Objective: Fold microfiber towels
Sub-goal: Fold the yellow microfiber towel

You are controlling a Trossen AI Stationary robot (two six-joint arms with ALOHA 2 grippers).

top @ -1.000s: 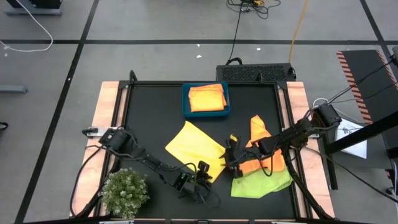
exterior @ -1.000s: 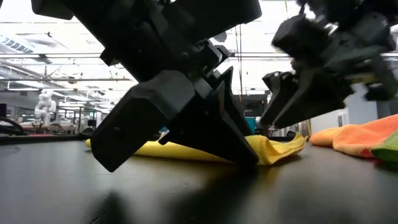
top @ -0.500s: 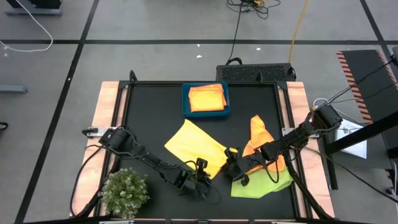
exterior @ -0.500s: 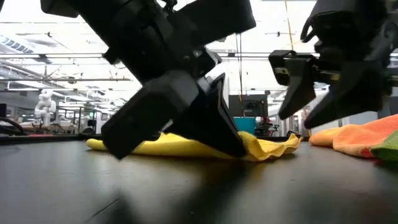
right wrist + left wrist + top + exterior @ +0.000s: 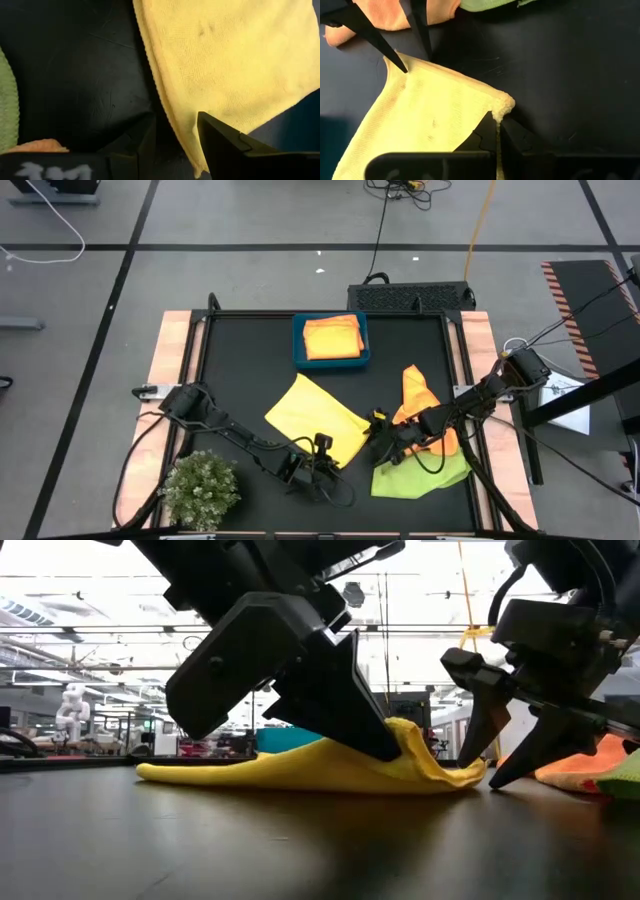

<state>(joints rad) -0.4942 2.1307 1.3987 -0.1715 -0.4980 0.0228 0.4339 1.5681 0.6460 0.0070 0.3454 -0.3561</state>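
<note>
Two grippers work the same yellow microfiber towel [image 5: 312,420], which lies spread on the black table [image 5: 240,360] between them. Left gripper [image 5: 498,121]: fingers pinched together on the towel's near corner, the fabric bunched into a small nub right at the tips; in the low view that corner is lifted off the table in a peak [image 5: 405,735] under the dark fingers, the rest of the cloth sloping down flat behind. Left arm runs low across the table from the left edge, elbow near the small green bushy plant [image 5: 201,489], wrist bent so the gripper points down and away onto the corner. Right gripper [image 5: 176,131]: fingers apart, straddling the hemmed edge of the same towel, one finger over bare table, the other on the yellow cloth; no grip shown. In the low view its two tips [image 5: 478,745] come down to the table at the towel's other near corner. Right arm reaches in from the right edge, stretched low over an orange towel [image 5: 414,392] and a lime green towel [image 5: 425,476] that lie crumpled just behind its gripper. Beyond both grippers, at the far side, a blue plastic bin [image 5: 331,341] holds folded orange towels.
</note>
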